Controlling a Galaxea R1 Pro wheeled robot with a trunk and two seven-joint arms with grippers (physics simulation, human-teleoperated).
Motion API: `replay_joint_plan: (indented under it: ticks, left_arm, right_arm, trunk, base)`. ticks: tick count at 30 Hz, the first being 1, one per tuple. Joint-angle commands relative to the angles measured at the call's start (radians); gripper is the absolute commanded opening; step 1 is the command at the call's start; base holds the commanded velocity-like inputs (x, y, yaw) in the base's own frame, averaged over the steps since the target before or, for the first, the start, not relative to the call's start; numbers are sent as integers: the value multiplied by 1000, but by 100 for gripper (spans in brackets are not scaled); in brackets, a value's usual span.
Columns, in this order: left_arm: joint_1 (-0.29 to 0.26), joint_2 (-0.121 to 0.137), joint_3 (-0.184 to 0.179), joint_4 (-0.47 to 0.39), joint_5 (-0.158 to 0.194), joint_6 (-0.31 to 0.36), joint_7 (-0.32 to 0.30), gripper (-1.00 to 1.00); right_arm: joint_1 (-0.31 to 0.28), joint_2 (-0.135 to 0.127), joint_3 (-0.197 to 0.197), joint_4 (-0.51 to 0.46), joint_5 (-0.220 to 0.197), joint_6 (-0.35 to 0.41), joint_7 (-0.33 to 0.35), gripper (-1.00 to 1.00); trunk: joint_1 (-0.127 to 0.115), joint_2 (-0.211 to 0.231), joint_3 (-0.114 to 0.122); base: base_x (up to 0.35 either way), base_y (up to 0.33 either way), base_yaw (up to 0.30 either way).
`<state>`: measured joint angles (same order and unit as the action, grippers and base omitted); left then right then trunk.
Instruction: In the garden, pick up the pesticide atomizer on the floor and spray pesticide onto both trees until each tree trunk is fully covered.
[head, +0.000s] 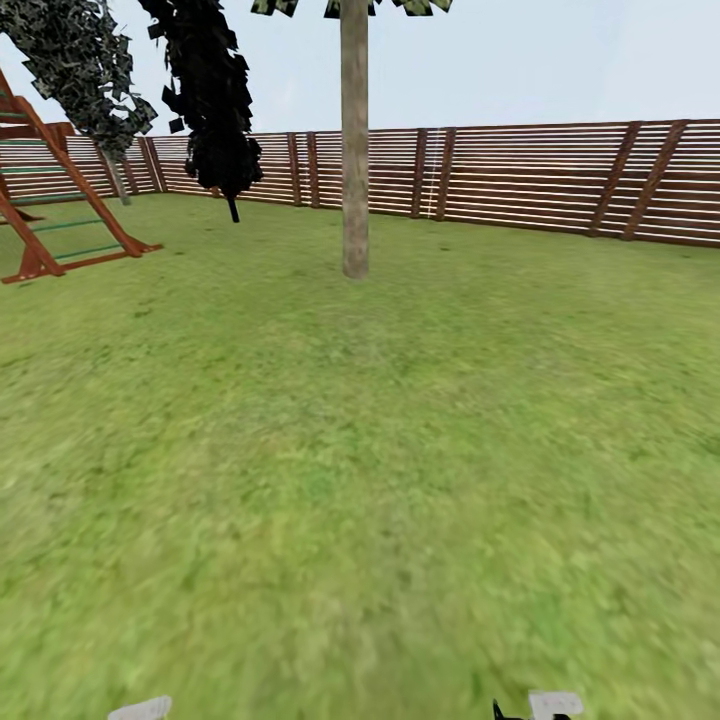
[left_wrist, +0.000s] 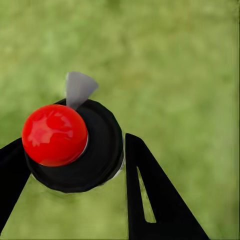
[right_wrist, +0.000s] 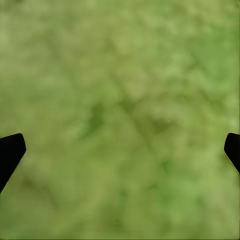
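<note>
Open lawn (head: 360, 480) runs from the robot to a brown slatted fence (head: 560, 185) that closes the far side; the grass is mottled green and bare of obstacles up to the trunk (head: 354, 150). That trunk is 1 straight, smooth, beige-grey column standing ahead, well short of the fence, with foliage only at the top edge. Left of it stand a thin dark-leaved tree (head: 215, 100) and a red-brown wooden frame (head: 60, 190) with green rungs. The left gripper (left_wrist: 70, 165) is clenched on the atomizer (left_wrist: 75, 145), a round black cap with a glossy red knob and grey nozzle. The right gripper (right_wrist: 120, 150) hangs spread wide over grass.
</note>
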<state>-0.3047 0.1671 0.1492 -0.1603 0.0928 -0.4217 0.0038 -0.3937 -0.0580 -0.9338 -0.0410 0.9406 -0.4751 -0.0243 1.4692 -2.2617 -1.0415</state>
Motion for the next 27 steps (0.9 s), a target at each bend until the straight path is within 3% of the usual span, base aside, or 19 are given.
replay_joint_plan:
  ticks: [1, 27]
  left_arm:
    - [-1, 0, -3, 1, 9, -3, -1, -100]
    - [-1, 0, -3, 1, 10, -3, -1, -100]
  right_arm:
    - [-1, 0, -8, 1, 10, -2, -2, 100]
    - [-1, 0, -8, 1, 10, -2, -2, 100]
  trunk:
    - [0, 0, -1]
    - [0, 0, -1]
  base:
    - [341, 0, 0]
    - [341, 0, 0]
